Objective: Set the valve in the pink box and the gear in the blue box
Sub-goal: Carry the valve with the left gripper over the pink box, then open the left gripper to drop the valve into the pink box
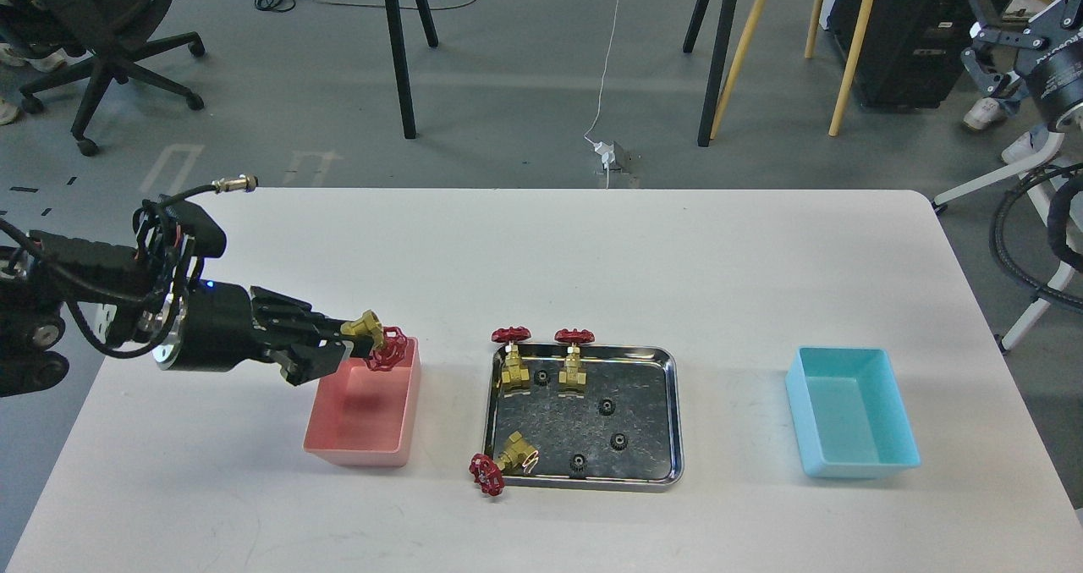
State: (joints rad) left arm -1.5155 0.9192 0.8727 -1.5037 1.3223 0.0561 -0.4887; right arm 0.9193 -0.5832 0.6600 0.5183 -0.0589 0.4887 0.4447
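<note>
Left gripper at the middle left of the frame, jaws pinching a valve by its brass body, red wheel tipped down over the back edge of the pink box. Three more valves at the steel tray in the middle: two upright at its back left, one lying over its front left corner. Four small black gears seen inside the tray. Blue box on the right of the white counter. Right gripper at the top right corner, too dark and small to tell if spread or pressed together.
</note>
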